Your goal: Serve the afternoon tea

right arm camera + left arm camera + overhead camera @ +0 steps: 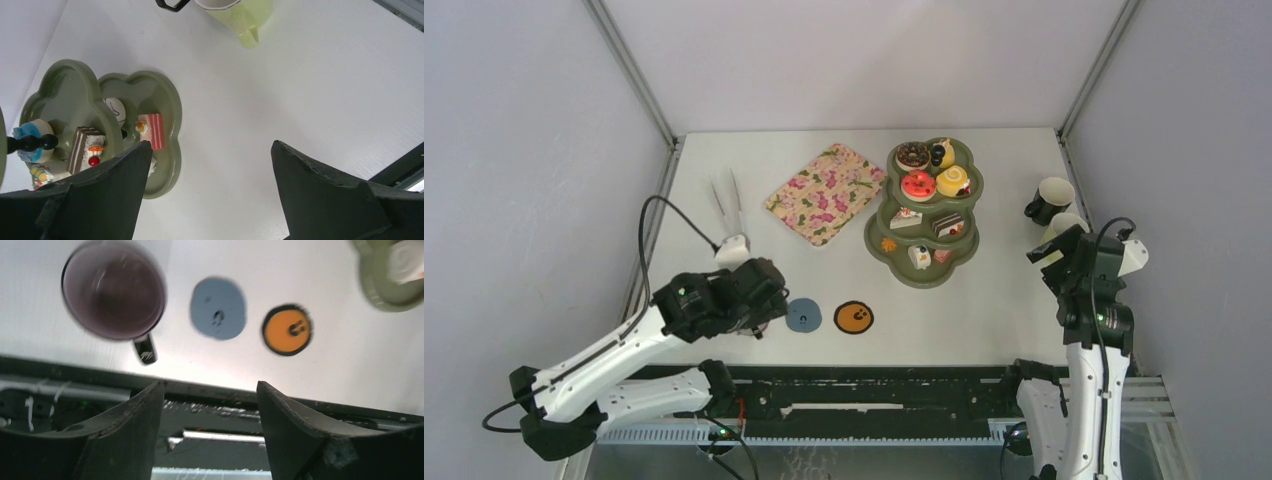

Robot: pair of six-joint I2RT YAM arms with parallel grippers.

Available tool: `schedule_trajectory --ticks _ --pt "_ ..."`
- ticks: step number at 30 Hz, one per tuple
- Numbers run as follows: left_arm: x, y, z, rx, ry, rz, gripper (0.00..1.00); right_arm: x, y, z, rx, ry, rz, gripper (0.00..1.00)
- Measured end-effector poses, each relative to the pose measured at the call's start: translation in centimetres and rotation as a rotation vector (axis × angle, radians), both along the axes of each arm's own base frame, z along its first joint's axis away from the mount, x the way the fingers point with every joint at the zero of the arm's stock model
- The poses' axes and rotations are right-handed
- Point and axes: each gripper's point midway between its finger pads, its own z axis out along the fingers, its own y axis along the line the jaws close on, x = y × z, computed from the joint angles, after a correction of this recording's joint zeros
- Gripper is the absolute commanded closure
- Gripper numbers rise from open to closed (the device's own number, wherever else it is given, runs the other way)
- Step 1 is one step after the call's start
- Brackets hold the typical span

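The olive-green three-tier stand (pixel 879 235) stands at mid table, with toy donuts (pixel 918 185), cupcakes and cake slices (pixel 948 225) on its tiers. In the right wrist view the stand (pixel 167 100) holds a pink striped slice (pixel 150 131) and a brown slice (pixel 85 147). A black mug (pixel 1052 198) and a pale green mug (pixel 240 12) stand at the right. A third mug (pixel 114 290) stands left of the blue coaster; in the top view my arm hides it. My left gripper (pixel 210 390) is open and empty over the near table edge. My right gripper (pixel 210 150) is open and empty above bare table, right of the stand.
The pink floral tray (pixel 826 192) lies left of the stand. White tongs (pixel 727 205) lie at the back left. The blue coaster (pixel 803 315) and the orange coaster (pixel 854 317) lie near the front edge. Grey walls close in both sides.
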Motion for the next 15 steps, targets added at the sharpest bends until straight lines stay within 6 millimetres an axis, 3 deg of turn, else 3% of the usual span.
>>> schedule_trajectory --ticks 4,7,10,15 --pt "3.5 -3.6 4.3 -0.023 -0.149 -0.138 0.23 -0.2 0.4 -0.8 -0.012 -0.009 0.036 0.03" --pt "5.8 -7.0 5.8 -0.063 -0.227 -0.238 0.22 -0.4 0.8 -1.1 -0.019 -0.018 0.065 0.05" --pt "7.7 -9.5 5.7 -0.071 -0.258 -0.309 0.21 -0.6 0.8 -0.5 -0.034 -0.053 0.068 0.07" --pt "9.9 -11.5 4.7 -0.104 -0.287 -0.348 0.20 -0.6 0.4 -0.8 -0.037 -0.030 0.043 0.12"
